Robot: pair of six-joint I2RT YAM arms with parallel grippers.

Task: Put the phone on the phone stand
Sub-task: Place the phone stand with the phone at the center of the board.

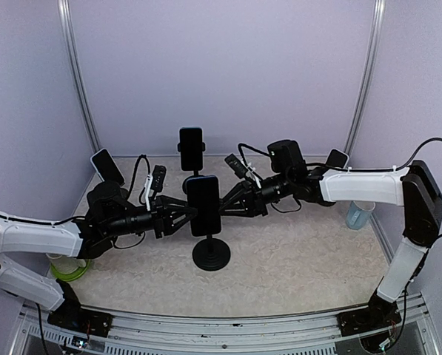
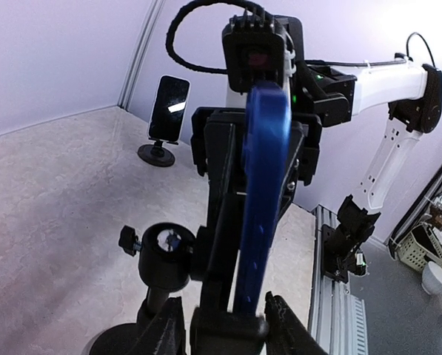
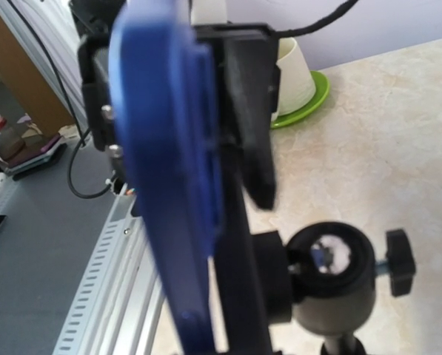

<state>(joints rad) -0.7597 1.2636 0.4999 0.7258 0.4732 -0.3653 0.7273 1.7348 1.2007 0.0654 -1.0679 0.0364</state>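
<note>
The phone (image 1: 203, 205), black-faced with a blue case, stands upright in the clamp of the black phone stand, whose round base (image 1: 211, 255) sits mid-table. My left gripper (image 1: 183, 213) is at the phone's left edge. In the left wrist view its fingers (image 2: 163, 331) stand open on either side of the clamp's side arm (image 2: 228, 322), with the blue phone edge (image 2: 263, 185) just beyond. My right gripper (image 1: 228, 201) is at the phone's right edge. The right wrist view shows the phone (image 3: 169, 177) and the stand's ball head (image 3: 332, 262), but not my fingers.
Other phones on stands are at the back: centre (image 1: 191, 148), left (image 1: 107, 166) and right (image 1: 337, 159). A light blue cup stands at the right. A white cup on a green plate (image 1: 67, 268) sits at the near left.
</note>
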